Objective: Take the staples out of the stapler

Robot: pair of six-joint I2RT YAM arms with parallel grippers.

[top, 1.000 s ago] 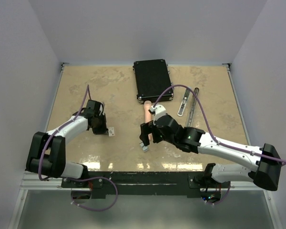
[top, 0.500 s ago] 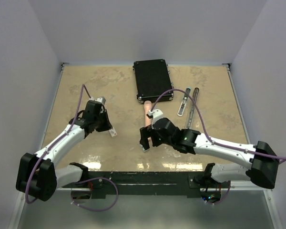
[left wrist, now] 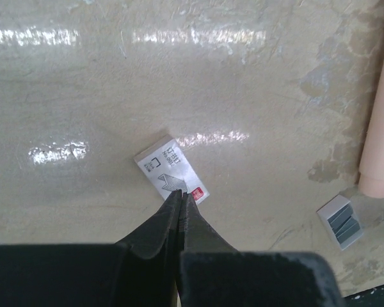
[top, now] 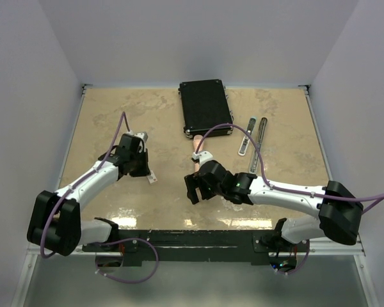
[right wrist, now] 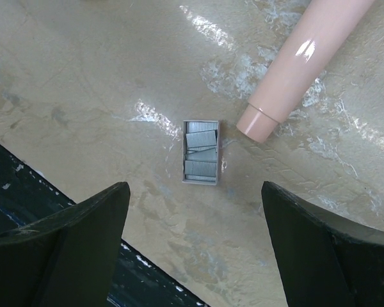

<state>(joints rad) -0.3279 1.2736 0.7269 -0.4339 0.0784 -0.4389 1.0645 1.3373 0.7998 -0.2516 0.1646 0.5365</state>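
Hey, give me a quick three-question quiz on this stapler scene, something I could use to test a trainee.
1. True or false: the left hand is shut.
2. Where do the staples lie? A) in a small grey tray by the end of the pink handle; B) held in the left hand; C) stacked on the pink handle.
3. Fill the gap: the right hand hangs over the staples with its jaws ____.
Key: 1 true; 2 A; 3 open.
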